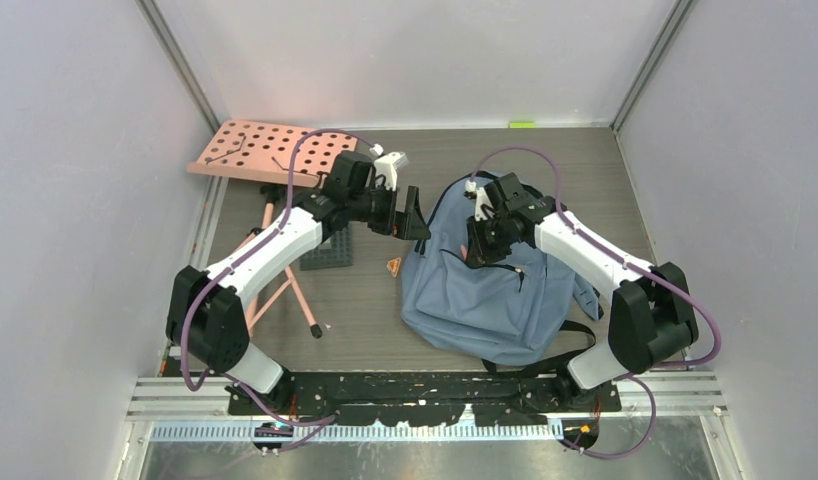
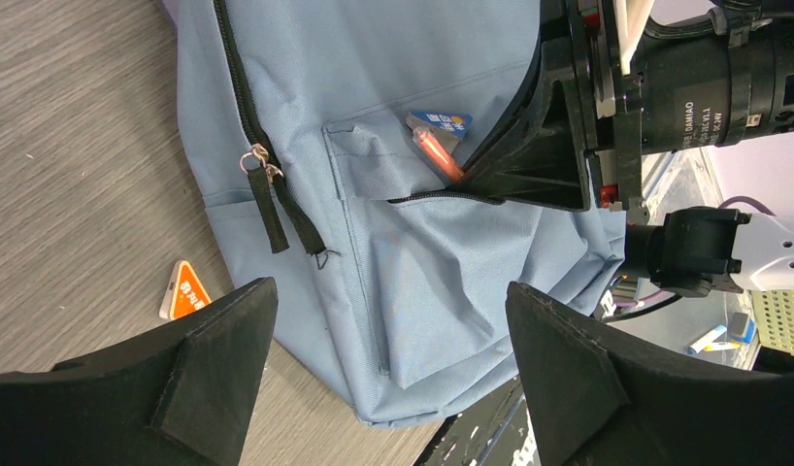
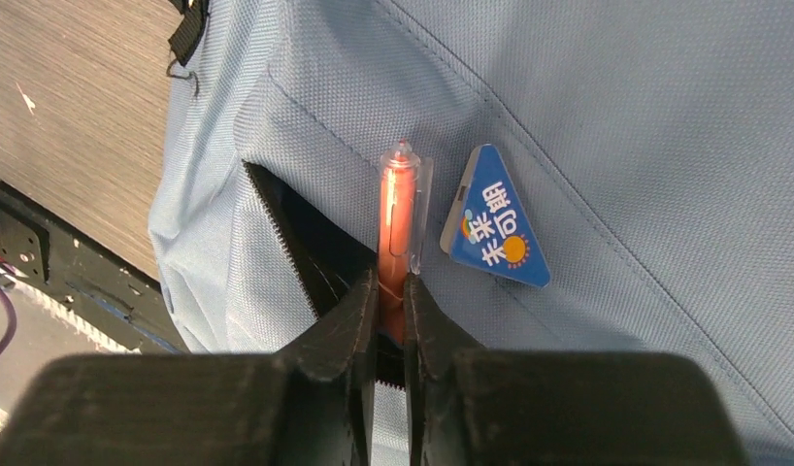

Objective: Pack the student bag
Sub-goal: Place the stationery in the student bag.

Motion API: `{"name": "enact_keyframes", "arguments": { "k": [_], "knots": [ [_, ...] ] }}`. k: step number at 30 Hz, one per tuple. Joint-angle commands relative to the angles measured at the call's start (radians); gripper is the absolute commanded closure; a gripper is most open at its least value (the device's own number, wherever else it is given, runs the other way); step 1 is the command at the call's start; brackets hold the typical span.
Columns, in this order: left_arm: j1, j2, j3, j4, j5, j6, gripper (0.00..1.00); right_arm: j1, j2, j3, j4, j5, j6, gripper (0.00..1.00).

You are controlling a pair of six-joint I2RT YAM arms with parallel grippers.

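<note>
The student bag [image 1: 485, 295], a blue-grey backpack, lies flat on the table right of centre. Its front pocket [image 3: 301, 248] is unzipped and gapes dark. My right gripper [image 3: 391, 291] is shut on an orange pen [image 3: 397, 218] with a clear cap, held at the pocket's mouth over the bag [image 3: 616, 146]. A blue triangular tag [image 3: 495, 223] lies on the fabric beside the pen. My left gripper [image 2: 388, 291] hangs open above the bag's upper left edge, nothing between its fingers. From there I see the pen [image 2: 437, 155] and the right gripper's fingers [image 2: 529, 155].
An orange triangular piece [image 1: 393, 265] lies on the table just left of the bag. A pink pegboard [image 1: 265, 150] stands at the back left, with pink stand legs [image 1: 290, 290] and a dark grey plate [image 1: 327, 250] below it. Walls close in on three sides.
</note>
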State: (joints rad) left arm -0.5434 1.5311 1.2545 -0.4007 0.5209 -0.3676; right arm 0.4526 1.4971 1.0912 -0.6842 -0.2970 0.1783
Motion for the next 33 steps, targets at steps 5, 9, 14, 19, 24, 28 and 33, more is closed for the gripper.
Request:
{"name": "enact_keyframes", "arguments": {
  "k": [5,9,14,19,24,28,33],
  "knots": [
    [-0.004,-0.024,0.031,0.004,0.018,0.005,0.1,0.009,-0.041,0.082,-0.015,0.062,0.006,0.48],
    [-0.004,-0.022,0.038,-0.007,0.007,0.016,0.1,0.001,-0.022,0.121,-0.008,0.114,0.02,0.4],
    [-0.004,-0.016,0.037,-0.01,0.0,0.019,0.1,-0.008,0.023,0.134,0.056,0.115,0.045,0.42],
    [-0.004,-0.009,0.037,-0.012,0.002,0.018,0.1,-0.009,0.098,0.159,0.109,0.087,0.052,0.58],
    [-0.004,-0.008,0.038,-0.012,0.001,0.019,0.1,-0.009,0.17,0.189,0.13,0.027,0.045,0.62],
    [-0.003,-0.006,0.037,-0.013,-0.001,0.019,0.1,-0.008,0.187,0.19,0.12,-0.029,0.041,0.87],
    [-0.004,-0.009,0.039,-0.013,0.002,0.019,0.1,-0.006,0.129,0.146,0.081,-0.088,0.033,0.99]
  ]
}}
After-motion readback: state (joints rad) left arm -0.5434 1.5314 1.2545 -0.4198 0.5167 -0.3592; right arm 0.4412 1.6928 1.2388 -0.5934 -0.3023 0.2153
